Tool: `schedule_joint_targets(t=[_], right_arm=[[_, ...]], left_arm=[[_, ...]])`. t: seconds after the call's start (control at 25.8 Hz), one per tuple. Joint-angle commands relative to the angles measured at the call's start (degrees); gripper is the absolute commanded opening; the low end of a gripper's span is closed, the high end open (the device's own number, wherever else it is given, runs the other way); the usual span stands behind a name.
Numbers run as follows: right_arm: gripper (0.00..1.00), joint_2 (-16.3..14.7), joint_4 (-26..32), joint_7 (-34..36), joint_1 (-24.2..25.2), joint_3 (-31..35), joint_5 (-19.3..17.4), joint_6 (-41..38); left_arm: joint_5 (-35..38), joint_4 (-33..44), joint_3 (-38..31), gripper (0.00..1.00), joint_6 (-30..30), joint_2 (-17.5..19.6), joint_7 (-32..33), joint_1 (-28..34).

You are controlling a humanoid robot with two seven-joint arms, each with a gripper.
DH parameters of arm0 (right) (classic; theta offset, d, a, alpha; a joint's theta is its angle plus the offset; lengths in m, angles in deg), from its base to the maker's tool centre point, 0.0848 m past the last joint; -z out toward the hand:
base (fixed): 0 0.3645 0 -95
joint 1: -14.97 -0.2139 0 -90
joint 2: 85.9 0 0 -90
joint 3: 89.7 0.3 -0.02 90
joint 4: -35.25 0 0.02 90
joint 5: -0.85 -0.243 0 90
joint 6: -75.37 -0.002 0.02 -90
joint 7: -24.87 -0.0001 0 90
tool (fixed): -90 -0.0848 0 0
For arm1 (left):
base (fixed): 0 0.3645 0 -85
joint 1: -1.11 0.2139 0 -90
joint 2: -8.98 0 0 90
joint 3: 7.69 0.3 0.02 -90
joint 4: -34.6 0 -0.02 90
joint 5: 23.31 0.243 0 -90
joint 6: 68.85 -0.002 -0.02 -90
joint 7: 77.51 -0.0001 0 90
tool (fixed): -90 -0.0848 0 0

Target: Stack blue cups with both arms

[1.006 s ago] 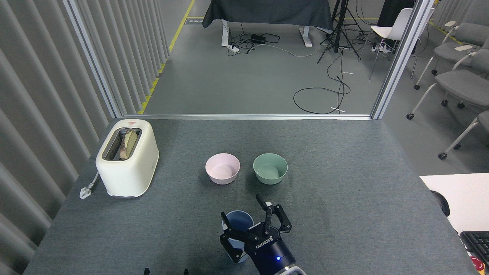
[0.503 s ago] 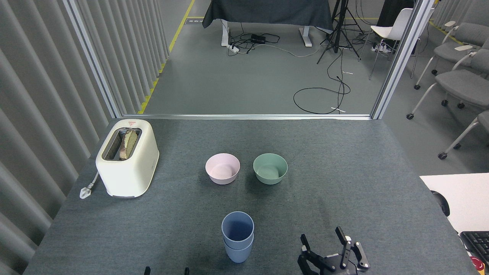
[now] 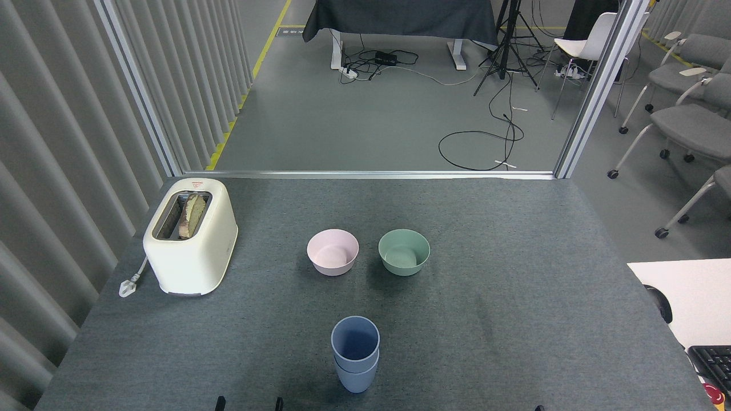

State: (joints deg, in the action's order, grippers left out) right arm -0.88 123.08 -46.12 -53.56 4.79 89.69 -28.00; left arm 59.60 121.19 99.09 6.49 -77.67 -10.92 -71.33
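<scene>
The two pale blue matte plastic tumblers (image 3: 355,354) stand nested one inside the other, upright, in the lower centre of the frame on the grey felt-covered table (image 3: 514,319), so the stacking looks finished; nothing of the task seems left beyond keeping the arms clear.

Of the left gripper (image 3: 247,404) only two small black fingertips show at the bottom edge, left of the stack; they stand apart with nothing between them, so it reads as spread and empty. At the bottom edge on the right a single tiny dark tip (image 3: 538,407) shows, likely the right gripper, and I cannot tell whether it is apart or together. Neither touches the cups.

The stack sits near the table's front edge, with bare cloth on both sides. Above it, toward the middle of the frame, a pale pink round bowl (image 3: 333,252) and a pale green round bowl (image 3: 404,252) sit side by side, well apart from the stack. A cream plastic toaster holding a slice of bread (image 3: 190,235) stands at the left, close to the table's left edge. The right half of the table is open
</scene>
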Motion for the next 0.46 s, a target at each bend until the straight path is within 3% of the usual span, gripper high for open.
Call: schedule_joint_targets(t=[0.0, 0.43], right_arm=[[1.0, 0.3, 0.0, 1.1, 0.5, 0.1, -0.2, 0.3], [1.0, 0.4, 0.4, 1.2, 0.8, 1.4, -0.6, 0.3]], left_arm=[[0.0, 0.0, 0.0, 1.0, 0.5, 0.0, -0.1, 0.2], [0.0, -0.1, 0.0, 1.0, 0.5, 0.0, -0.1, 0.1]])
